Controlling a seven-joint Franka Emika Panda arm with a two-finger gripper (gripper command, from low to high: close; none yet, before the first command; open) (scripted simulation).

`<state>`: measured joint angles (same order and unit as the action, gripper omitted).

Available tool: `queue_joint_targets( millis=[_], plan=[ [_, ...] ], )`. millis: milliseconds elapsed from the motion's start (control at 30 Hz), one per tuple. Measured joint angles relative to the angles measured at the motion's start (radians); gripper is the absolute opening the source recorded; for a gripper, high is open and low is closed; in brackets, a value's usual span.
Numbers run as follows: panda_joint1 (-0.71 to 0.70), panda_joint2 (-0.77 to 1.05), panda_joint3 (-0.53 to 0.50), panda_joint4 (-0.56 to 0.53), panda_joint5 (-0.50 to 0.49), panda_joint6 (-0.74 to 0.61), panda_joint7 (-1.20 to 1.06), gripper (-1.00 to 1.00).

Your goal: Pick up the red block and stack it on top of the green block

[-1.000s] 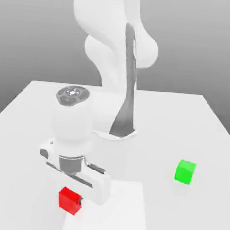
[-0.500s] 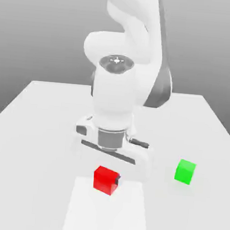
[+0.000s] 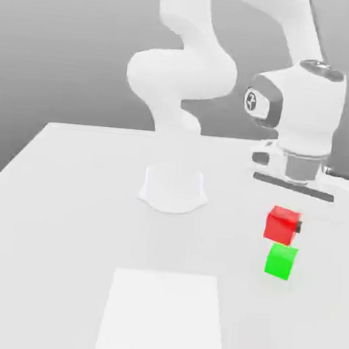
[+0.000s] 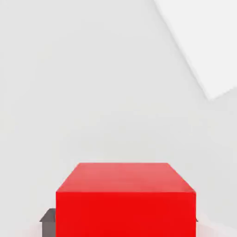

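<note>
The red block hangs in the air on the exterior view's right, held by my gripper, which is shut on it. A dark fingertip shows at the block's side. Directly below, with a small gap, the green block rests on the white table. In the hand view the red block sits between dark finger pads, and the green block is hidden beneath it.
The arm's white base stands at the table's middle back. A brighter white square patch lies on the table near the front edge, also seen in the hand view.
My gripper has carried the red block from the front left, up and across to the exterior view's right, ending just above the green block. The green block has not moved.
</note>
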<state>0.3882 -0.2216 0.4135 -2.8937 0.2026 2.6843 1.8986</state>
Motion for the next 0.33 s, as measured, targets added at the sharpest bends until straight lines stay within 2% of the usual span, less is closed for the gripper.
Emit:
queue_joint_targets(
  millis=[133,233,267,333],
  plan=[
    [-0.032,0.123,0.032,-0.002,-0.089,0.122,0.083,-1.0],
    [-0.061,0.237,0.01,0.001,-0.247,0.224,0.195,-1.0],
    [-0.061,0.258,0.003,0.002,-0.282,0.242,0.22,1.0],
    [-0.061,0.258,0.003,0.002,-0.282,0.242,0.22,1.0]
  ],
)
